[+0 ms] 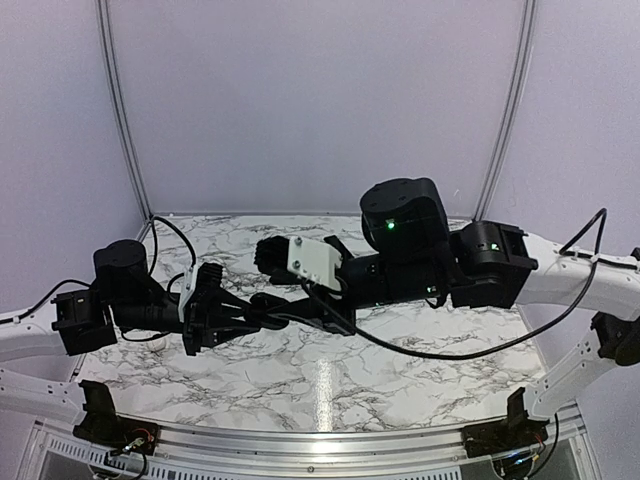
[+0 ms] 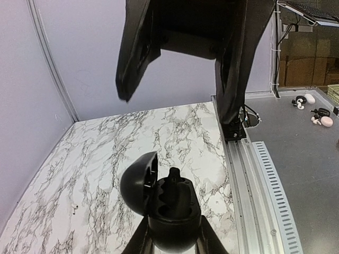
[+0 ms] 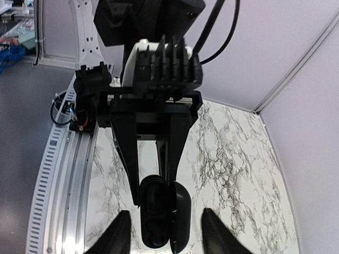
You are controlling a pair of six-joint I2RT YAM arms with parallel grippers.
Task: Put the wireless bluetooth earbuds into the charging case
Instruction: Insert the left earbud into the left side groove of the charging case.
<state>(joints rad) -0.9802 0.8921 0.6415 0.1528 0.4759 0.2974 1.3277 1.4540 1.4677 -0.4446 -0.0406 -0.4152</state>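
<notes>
The charging case (image 2: 170,211) is black in these views, not white, with its lid (image 2: 136,182) swung open to the left. My left gripper (image 2: 172,235) is shut on its lower body and holds it upright above the marble table (image 2: 106,153). A black stub (image 2: 175,175) rises from the case's wells and may be an earbud; I cannot tell for sure. No loose earbud shows. My right gripper (image 3: 165,233) is open and empty, its fingers (image 3: 115,233) on either side of the open case (image 3: 157,214), just above it. In the top view both grippers meet at centre left (image 1: 250,310).
An aluminium rail (image 2: 241,159) runs along the table's edge. Beyond it, a grey surface holds small white and pink items (image 2: 322,119). A tiny white speck (image 2: 74,207) lies on the marble at the left. Purple walls (image 1: 320,100) close the back and sides.
</notes>
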